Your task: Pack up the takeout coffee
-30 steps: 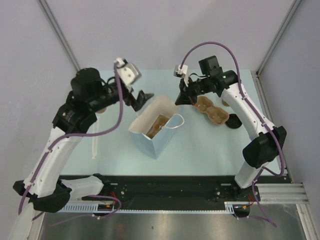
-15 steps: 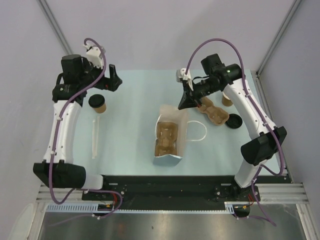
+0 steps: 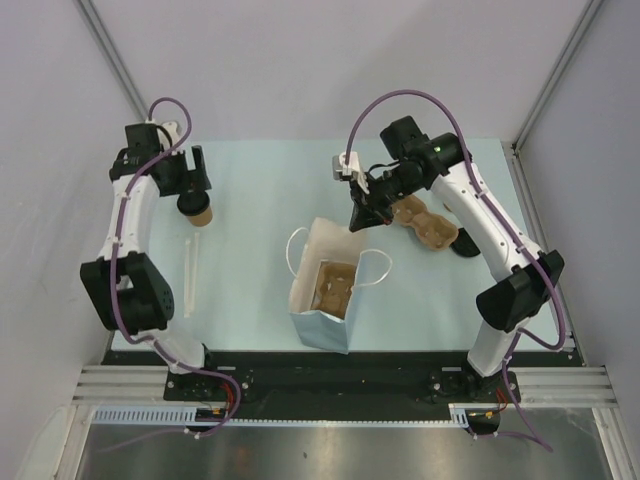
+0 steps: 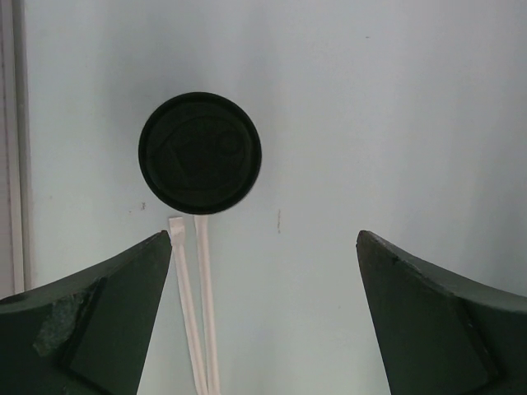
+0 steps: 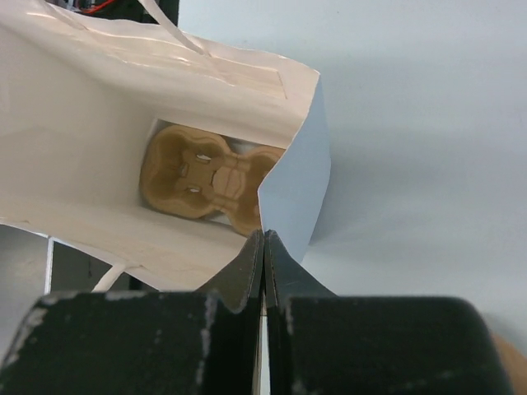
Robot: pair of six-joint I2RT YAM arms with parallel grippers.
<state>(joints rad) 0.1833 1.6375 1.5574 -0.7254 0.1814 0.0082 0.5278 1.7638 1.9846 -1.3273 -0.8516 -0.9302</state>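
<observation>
The takeout coffee [image 3: 198, 207], a tan paper cup with a black lid [image 4: 200, 153], stands at the far left of the table. My left gripper [image 3: 196, 170] hovers just behind and above it, jaws wide open, with the lid ahead of the fingertips [image 4: 156, 247]. The light-blue paper bag [image 3: 320, 328] hangs open in the middle with a brown pulp carrier [image 3: 333, 287] at its bottom. My right gripper [image 3: 358, 216] is shut on the bag's far rim; in the right wrist view the blue paper corner [image 5: 296, 181] runs into the closed tips [image 5: 264, 236], above the carrier [image 5: 202, 177].
Two wrapped white straws [image 3: 190, 270] lie just in front of the cup, also under the left gripper [image 4: 193, 313]. A second pulp carrier [image 3: 428, 225] and a loose black lid [image 3: 466, 243] sit at the right under the right arm.
My left arm swung away from the bag to the far left, above the lidded cup. The bag shifted and now hangs upright, its rim still pinched by my right gripper.
</observation>
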